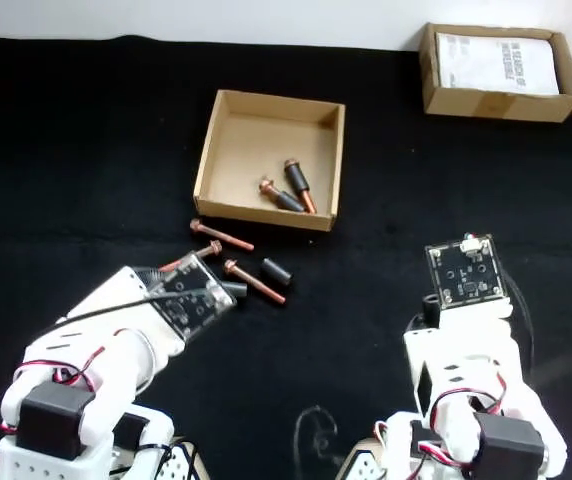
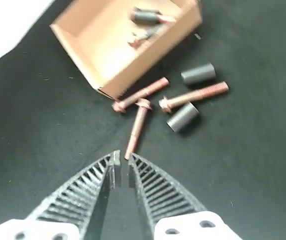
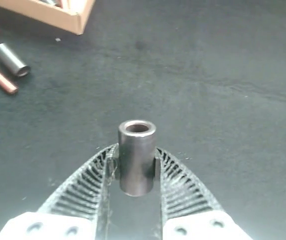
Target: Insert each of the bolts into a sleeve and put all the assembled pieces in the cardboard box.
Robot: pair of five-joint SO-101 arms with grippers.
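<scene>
Bolts (image 1: pixel 254 281), three of them, lie loose on the black table (image 1: pixel 86 150) just in front of the cardboard box (image 1: pixel 251 145), with two sleeves (image 1: pixel 277 270) among them. The left gripper (image 2: pixel 122 161) is over the threaded end of the nearest bolt (image 2: pixel 136 131), jaws only a narrow slit apart (whether they touch it, I cannot tell). The right gripper (image 3: pixel 137 149), well apart from the pile, is clamped on a third sleeve (image 3: pixel 137 167) held upright, bore showing. Inside the box rest two assembled pieces (image 1: pixel 286 198), toward its front right corner. A second box (image 1: pixel 496 103) holding a paper sits at the table's far right.
</scene>
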